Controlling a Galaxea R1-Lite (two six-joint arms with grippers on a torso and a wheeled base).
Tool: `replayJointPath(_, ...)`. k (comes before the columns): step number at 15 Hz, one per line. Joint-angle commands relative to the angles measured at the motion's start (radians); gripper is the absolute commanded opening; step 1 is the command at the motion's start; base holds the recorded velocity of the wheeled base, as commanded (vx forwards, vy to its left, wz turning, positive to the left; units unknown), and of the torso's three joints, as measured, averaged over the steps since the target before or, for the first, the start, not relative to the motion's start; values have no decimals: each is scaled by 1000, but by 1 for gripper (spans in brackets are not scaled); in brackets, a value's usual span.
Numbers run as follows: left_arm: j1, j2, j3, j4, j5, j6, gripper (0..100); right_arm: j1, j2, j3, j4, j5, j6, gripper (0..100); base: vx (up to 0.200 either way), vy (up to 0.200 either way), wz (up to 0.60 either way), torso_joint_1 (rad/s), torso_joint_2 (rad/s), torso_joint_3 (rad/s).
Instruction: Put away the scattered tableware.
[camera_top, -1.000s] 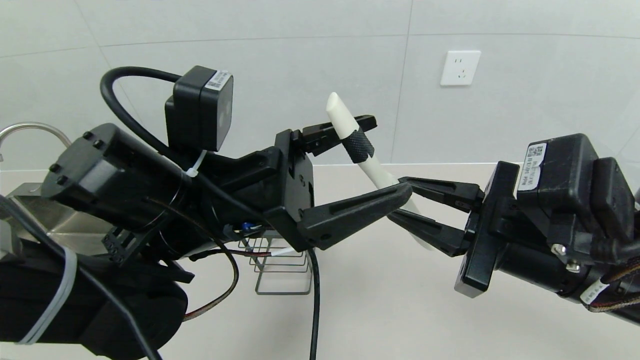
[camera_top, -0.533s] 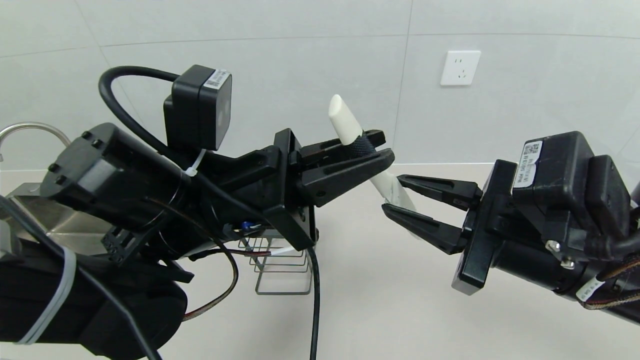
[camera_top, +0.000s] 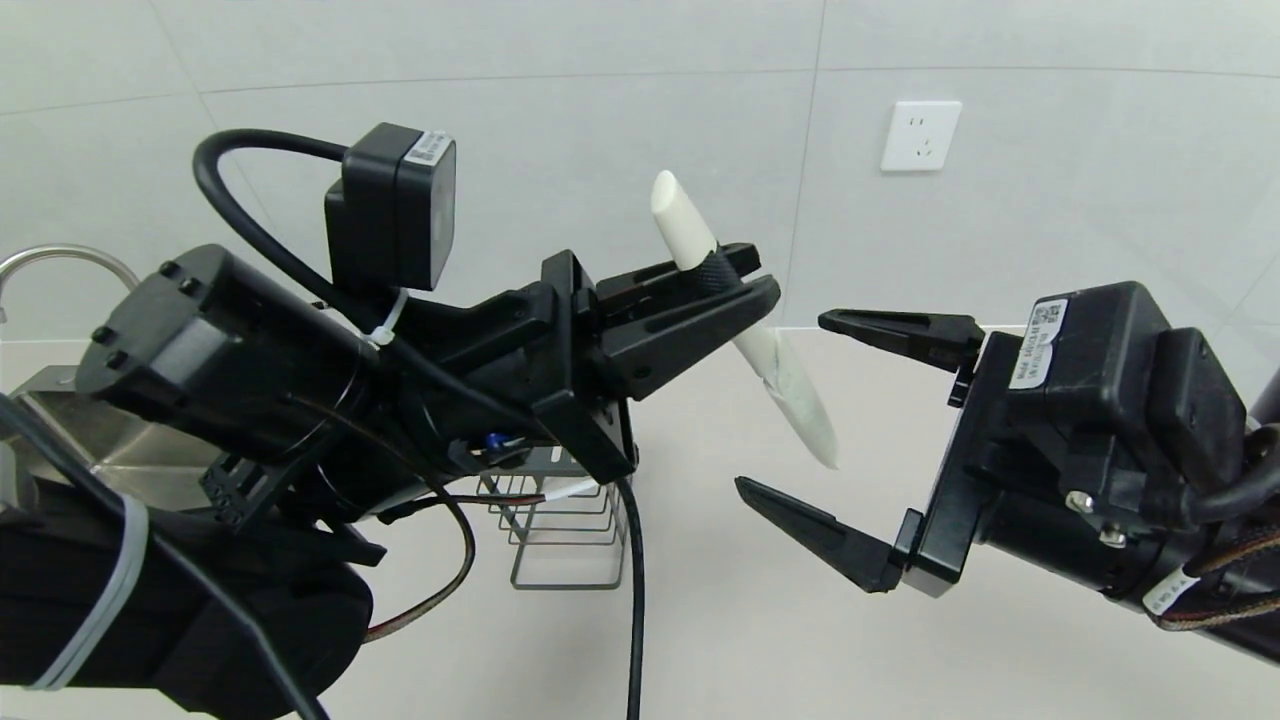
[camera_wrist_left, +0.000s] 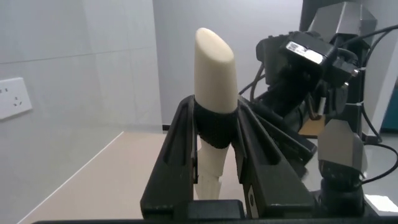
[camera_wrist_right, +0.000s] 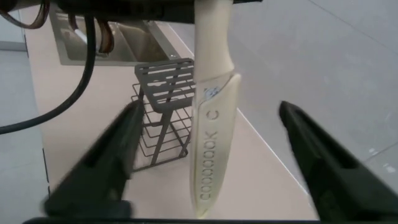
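Left gripper (camera_top: 757, 272) clamped shut; right gripper (camera_top: 783, 400) spread wide, facing it.

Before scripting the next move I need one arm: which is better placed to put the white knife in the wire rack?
Likely left. The left gripper is shut on the white knife, and the wire rack stands below that arm. The right gripper is open, holding nothing.

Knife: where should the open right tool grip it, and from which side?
Likely the lower blade part of the knife, below the black band that the left tool clamps. That part hangs free, slanting toward the open right tool, so come in from the robot's right.
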Motion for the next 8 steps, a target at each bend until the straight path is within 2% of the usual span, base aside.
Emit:
replayJointPath(1,4,5,-7,-1,61,1,0,-1,1,5,0,-1,1,100,0,0,0,0,0,0)
replayJointPath(3,38,11,-2,-1,146,11,0,-6,2,4,0,-25,35,100,0,0,0,0,0,0)
replayJointPath(5,108,3,35,28,187,60,0,-45,2,5,-1,-105,148,100,0,0,0,0,0,0)
replayJointPath(6,128,-6,72,52,219,76,0,-87,1,5,-1,-117,213,100,0,0,0,0,0,0)
replayJointPath(8,130,-41,148,58,253,77,0,-210,1,39,-13,-96,299,100,0,0,0,0,0,0)
